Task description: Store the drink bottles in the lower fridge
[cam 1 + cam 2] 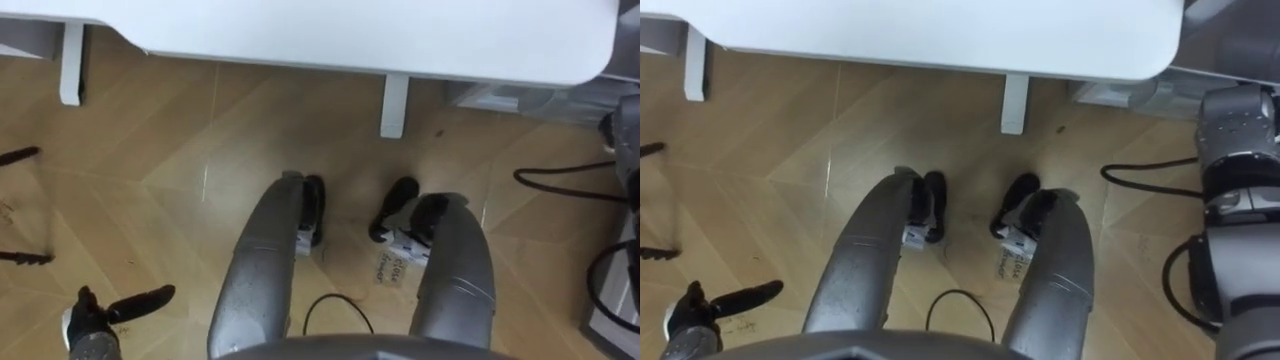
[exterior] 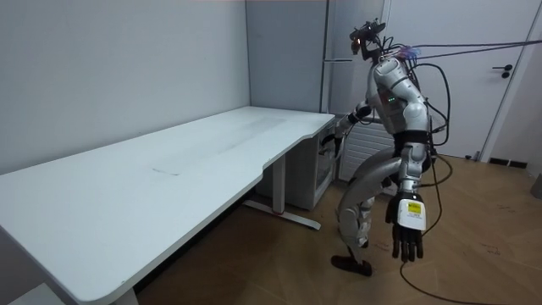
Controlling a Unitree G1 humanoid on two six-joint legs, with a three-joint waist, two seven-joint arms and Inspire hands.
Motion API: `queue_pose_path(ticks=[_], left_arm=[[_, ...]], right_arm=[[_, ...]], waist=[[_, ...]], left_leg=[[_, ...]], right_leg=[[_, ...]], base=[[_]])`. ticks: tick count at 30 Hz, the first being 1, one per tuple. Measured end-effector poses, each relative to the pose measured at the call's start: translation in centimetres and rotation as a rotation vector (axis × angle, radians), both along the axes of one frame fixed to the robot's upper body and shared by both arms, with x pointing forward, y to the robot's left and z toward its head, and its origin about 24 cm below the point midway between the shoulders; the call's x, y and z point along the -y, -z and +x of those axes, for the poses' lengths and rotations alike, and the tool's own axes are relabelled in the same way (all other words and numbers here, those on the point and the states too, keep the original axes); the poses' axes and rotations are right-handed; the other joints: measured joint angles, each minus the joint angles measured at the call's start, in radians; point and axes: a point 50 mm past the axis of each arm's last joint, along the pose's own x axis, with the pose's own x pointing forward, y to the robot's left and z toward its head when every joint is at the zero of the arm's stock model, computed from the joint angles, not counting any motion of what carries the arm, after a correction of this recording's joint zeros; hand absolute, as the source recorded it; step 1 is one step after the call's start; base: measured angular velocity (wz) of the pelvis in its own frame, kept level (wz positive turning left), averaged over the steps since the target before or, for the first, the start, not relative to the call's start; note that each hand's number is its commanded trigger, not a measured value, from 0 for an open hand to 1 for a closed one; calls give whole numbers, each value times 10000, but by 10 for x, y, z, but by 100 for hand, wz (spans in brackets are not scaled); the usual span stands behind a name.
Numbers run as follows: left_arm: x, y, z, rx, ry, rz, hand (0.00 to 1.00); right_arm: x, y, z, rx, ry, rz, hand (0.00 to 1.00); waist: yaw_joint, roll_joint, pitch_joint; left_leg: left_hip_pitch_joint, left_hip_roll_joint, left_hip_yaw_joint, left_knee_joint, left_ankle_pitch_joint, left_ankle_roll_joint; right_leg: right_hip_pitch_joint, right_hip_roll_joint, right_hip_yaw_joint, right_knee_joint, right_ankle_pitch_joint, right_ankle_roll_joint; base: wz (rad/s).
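Observation:
I stand at the end of a white desk (image 2: 169, 169), facing it, with my knees bent. My left hand (image 2: 409, 229) hangs open at my side above the wooden floor, holding nothing; it also shows at the lower left (image 1: 100, 315). My right arm (image 1: 1235, 200) reaches forward, and my right hand (image 2: 341, 129) is by a low white unit (image 2: 326, 165) at the desk's end. A tall grey fridge (image 2: 343, 51) stands behind that unit. The right hand's fingers stand open.
The desk's edge (image 1: 350, 30) and a white desk leg (image 1: 394, 105) are just ahead of my feet. Dark cables (image 1: 560, 180) loop from my right arm. A white door (image 2: 508, 76) is behind me.

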Motion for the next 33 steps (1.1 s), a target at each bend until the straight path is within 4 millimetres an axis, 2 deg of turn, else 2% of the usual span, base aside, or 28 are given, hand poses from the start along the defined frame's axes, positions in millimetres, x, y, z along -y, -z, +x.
queue_pose_path(ticks=[3,5,11,15,16,18,19,20,21,23,27,28,29,30,31,32,33], left_arm=[[1,-1,1,81,55,-45,0],[1,-1,1,66,86,-51,0],[1,0,-1,-35,63,-45,0],[1,2,-5,-141,146,-176,0],[0,2,-8,-184,180,-156,0],[1,2,-13,-269,387,-133,0],[1,3,-15,-346,483,-74,0],[1,3,-17,-372,472,-28,0],[0,3,-18,-371,481,-7,0],[-1,3,-18,-352,660,185,0],[2,4,-19,-385,785,162,0],[3,5,-19,-381,804,64,0],[5,6,-19,-369,822,-30,0],[6,6,-19,-367,830,-63,0],[6,6,-20,-375,837,-84,0],[6,6,-20,-376,839,-79,0],[6,6,-20,-396,872,-72,0]], right_arm=[[0,0,0,195,254,284,0],[0,-1,0,365,431,461,0],[-8,5,0,675,1099,1059,0],[-12,3,1,712,1381,1216,0],[-15,-3,5,832,1310,1298,0],[-20,-12,10,1091,1139,1372,0],[-23,-14,11,1212,1037,1387,0],[-26,-14,13,1249,949,1449,0],[-27,-16,13,1284,948,1508,0],[-27,-18,14,1361,1002,1574,0],[-26,-20,14,1484,1147,1689,0],[-27,-21,15,1565,1091,1700,0],[-29,-24,17,1725,972,1746,0],[-31,-26,18,1820,891,1779,0],[-34,-28,20,1984,736,1816,0],[-37,-30,21,2164,593,1829,0],[-38,-31,22,2219,547,1831,0]], waist=[[157,-24,-13],[165,-22,-15],[223,24,-42],[363,44,-54],[361,50,-58],[371,104,-91],[371,209,-155],[363,222,-164],[356,285,-202],[325,293,-208],[337,289,-205],[347,288,-206],[360,293,-208],[369,293,-208],[385,300,-213],[381,307,-216],[386,385,-185]], left_leg=[[-7,-16,-63,-51,25,-45],[-12,-24,-95,-102,45,-81],[22,-111,-501,-117,100,-179],[244,-189,-559,-261,101,-181],[278,-188,-562,-339,101,-181],[316,-201,-577,-490,103,-185],[384,-220,-608,-552,130,-226],[543,-342,-605,-664,208,-276],[609,-462,-715,-730,306,-300],[627,-676,-870,-839,315,-311],[656,-704,-896,-990,314,-312],[678,-694,-895,-1128,313,-310],[685,-651,-902,-1285,313,-310],[687,-629,-904,-1361,313,-310],[691,-540,-902,-1490,314,-311],[690,-400,-969,-1629,318,-309],[697,-285,-956,-1625,320,-304]], right_leg=[[76,-271,-364,-27,-11,10],[125,-350,-523,-74,-53,77],[479,-457,-1029,-127,-164,60],[675,-460,-1044,-220,-168,56],[683,-464,-1056,-297,-166,63],[774,-596,-1336,-484,-146,96],[968,-794,-1714,-575,-133,118],[1102,-999,-1918,-553,-126,129],[1171,-1075,-1996,-539,-126,129],[1187,-1210,-2080,-530,-133,139],[1222,-1253,-2159,-649,-153,167],[1314,-1351,-2399,-786,-124,219],[1403,-1387,-2646,-982,-52,354],[1447,-1385,-2752,-1082,-9,429],[1538,-1360,-2967,-1254,91,607],[1575,-1341,-3038,-1288,138,984],[1535,-1354,-2820,-788,50,911]], base=[[-4],[6],[11],[0],[-21],[-31],[-27],[-21],[-7],[10],[14],[0],[-5],[-11],[-6],[0],[47]])
